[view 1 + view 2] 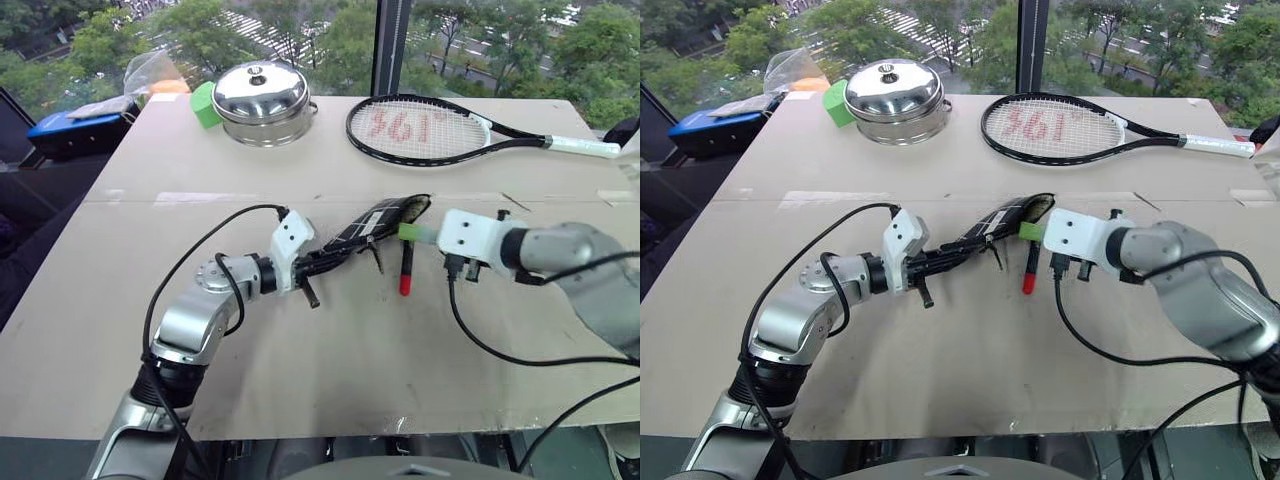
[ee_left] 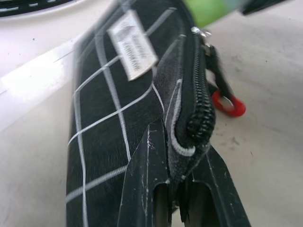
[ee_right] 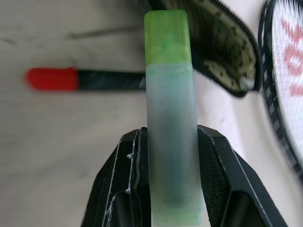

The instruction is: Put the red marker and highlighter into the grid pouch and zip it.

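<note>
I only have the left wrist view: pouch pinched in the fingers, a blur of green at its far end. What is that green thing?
Observer: The highlighter, clamped in the right gripper, its tip just short of the pouch's open mouth.
Operator: And the red bit beside the zipper?
Observer: That is the red marker, lying loose on the table below the pouch mouth.
Operator: Is the pouch flat on the table?
Observer: No; the left gripper holds one end, and the open end sits raised, toward the racket.
</note>
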### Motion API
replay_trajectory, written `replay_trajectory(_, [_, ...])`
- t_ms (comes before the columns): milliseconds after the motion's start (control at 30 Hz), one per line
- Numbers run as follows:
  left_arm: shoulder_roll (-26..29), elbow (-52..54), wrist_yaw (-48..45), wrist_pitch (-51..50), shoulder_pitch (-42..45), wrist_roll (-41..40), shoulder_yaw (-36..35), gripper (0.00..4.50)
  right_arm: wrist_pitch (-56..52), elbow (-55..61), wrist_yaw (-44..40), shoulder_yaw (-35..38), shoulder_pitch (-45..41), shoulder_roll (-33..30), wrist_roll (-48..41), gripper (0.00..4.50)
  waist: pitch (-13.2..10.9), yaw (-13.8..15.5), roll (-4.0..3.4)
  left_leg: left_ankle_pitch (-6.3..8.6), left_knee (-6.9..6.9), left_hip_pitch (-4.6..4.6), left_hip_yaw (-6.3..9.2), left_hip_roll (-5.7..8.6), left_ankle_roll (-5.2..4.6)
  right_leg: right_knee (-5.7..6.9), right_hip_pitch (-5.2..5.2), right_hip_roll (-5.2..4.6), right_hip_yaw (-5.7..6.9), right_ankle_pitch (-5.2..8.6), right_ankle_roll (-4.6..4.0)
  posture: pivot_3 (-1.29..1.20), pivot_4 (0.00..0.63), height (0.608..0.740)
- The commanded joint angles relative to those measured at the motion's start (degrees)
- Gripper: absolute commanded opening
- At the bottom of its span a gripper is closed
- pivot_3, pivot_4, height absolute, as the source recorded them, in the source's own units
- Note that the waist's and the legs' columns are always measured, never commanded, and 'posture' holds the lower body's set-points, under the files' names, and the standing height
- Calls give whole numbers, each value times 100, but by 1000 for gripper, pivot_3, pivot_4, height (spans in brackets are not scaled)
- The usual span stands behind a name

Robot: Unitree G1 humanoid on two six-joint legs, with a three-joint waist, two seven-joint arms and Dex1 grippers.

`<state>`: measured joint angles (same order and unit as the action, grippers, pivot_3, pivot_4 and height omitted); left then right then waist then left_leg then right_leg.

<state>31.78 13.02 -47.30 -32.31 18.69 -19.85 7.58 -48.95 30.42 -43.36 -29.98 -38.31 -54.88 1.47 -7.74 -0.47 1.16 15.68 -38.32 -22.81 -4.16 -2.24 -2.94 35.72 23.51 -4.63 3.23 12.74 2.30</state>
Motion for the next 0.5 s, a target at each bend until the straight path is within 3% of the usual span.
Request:
replay_trajectory(33, [62,359,-134,247,-6,54,90,0,677,-638,-384,-530,-649,334,613,775,0,-8,-1,-1,0,2,-1,0,2,2,0,1,0,0,0,0,150,740])
replay_trajectory(133, [74,372,-124,280,-21,90,92,0,988,-944,-674,-631,-894,514,828,775,0,37,0,-12,1,1,3,1,21,2,0,3,5,-12,20,0,150,740])
replay_trajectory(500, [277,390,-133,394,-195,99,-14,0,923,-953,-1425,122,-842,436,648,775,0,78,-1,-9,1,1,0,-1,16,3,0,0,4,-12,20,0,150,740])
